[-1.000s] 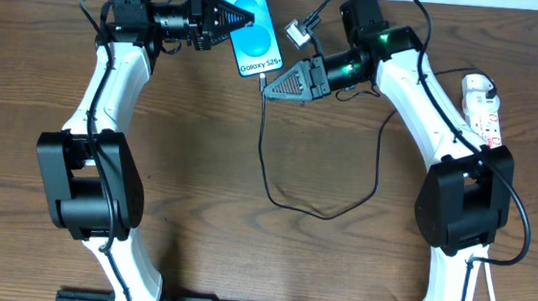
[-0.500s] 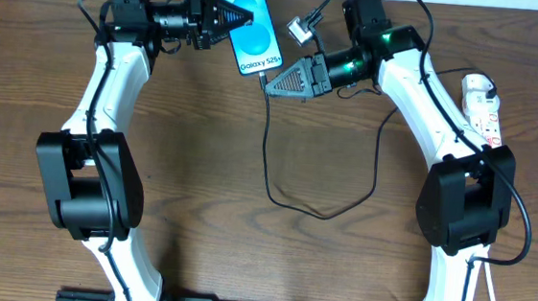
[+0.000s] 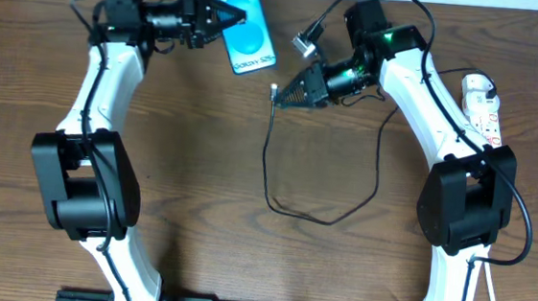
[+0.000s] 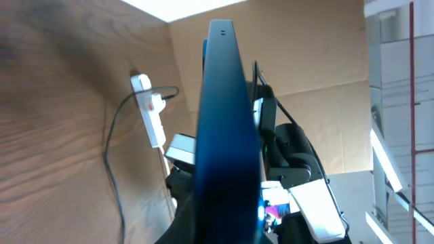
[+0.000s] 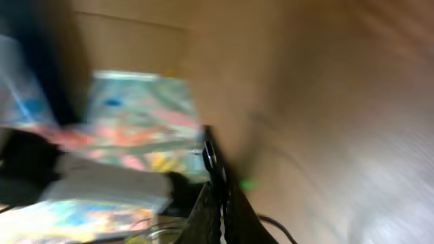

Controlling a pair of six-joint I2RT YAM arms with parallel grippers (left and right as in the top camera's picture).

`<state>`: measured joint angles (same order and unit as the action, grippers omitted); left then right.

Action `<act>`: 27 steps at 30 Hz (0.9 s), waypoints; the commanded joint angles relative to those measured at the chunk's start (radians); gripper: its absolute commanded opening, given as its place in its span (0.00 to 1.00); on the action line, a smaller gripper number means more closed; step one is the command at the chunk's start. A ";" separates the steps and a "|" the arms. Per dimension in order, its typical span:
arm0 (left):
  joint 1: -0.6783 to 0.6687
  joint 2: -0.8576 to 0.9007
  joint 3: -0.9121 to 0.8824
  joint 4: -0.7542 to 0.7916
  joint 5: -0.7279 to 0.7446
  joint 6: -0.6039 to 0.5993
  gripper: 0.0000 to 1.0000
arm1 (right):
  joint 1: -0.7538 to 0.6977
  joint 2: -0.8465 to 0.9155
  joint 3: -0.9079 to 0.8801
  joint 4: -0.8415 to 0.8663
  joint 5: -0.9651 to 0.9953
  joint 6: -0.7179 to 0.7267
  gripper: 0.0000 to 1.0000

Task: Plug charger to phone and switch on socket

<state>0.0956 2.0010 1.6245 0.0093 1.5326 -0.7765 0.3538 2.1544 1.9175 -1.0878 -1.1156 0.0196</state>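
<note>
Nearest the base, the black cable of the charger (image 3: 314, 215) is seen looped loosely on the wooden table (image 3: 200, 174). Further out, its plug tip (image 3: 274, 90) is pinched, it seems, between the closed fingers of the right gripper (image 3: 281, 95); the wrist view is too blurred for this to be confirmed. The tip is seen just below the phone (image 3: 246, 33), apart from its lower edge. At the far edge, the phone is clamped by its side in the left gripper (image 3: 231, 16), its screen turned to the overhead camera. The socket (image 3: 482, 111) is laid well off to the right.
</note>
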 commanded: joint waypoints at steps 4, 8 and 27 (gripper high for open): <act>0.092 -0.014 0.003 0.007 0.030 0.032 0.07 | 0.057 -0.032 -0.126 0.107 0.537 0.212 0.01; 0.105 -0.014 0.003 0.007 0.031 0.032 0.07 | 0.113 -0.026 -0.260 0.254 0.645 0.325 0.02; 0.104 -0.015 0.003 0.006 0.039 0.032 0.07 | 0.262 -0.004 -0.369 0.486 0.830 0.669 0.38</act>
<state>0.2001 2.0010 1.6245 0.0086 1.5375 -0.7582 0.5751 2.1399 1.5578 -0.6071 -0.2966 0.6098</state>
